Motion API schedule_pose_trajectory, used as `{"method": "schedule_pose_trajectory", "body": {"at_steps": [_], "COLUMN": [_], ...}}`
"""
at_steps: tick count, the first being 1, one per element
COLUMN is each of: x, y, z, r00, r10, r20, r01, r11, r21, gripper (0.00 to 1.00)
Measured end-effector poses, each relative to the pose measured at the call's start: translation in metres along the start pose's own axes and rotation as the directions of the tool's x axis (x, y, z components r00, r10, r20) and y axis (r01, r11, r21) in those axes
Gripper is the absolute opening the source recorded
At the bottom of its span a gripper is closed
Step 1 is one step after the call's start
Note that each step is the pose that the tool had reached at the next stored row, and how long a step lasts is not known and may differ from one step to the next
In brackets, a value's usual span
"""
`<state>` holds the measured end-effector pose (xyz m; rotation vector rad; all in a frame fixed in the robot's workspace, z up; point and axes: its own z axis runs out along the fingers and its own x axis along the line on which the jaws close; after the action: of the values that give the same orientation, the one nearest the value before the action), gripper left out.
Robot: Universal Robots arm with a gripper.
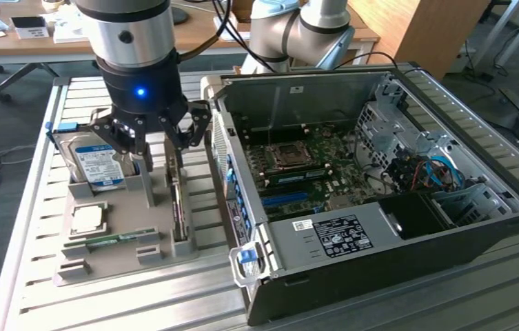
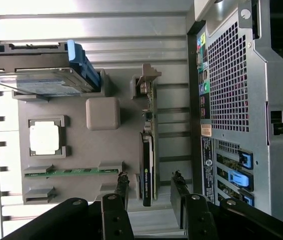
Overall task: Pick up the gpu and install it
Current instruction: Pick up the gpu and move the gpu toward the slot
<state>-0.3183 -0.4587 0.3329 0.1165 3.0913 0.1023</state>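
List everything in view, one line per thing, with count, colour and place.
gpu: one, green board with black cooler, on edge in the tray, on the side next to the case
hard drive: one, blue-and-white label, upright at one end of the tray
processor chip: one, silver, flat in a tray pocket
memory stick: one, green, set in tray holders
tray: one, grey, on the table, at the exterior view's left of the case
computer case: one, black and grey, side open, on the table
table: one, silver slats, under the tray and case
arm: one, silver and black, above the tray
end effector: one, black, open, fingers astride the gpu
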Motion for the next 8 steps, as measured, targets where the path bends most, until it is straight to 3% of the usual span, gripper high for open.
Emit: {"method": "schedule_pose_trajectory", "body": {"at_steps": [8], "x": [0.0], "y": [0.0], "z": [0.0008], "r00": [1.0], "r10": [0.0], "r20": [0.0003], "r01": [0.0], "r11": [1.0], "r21": [-0.0003], "gripper": [0.47]}}
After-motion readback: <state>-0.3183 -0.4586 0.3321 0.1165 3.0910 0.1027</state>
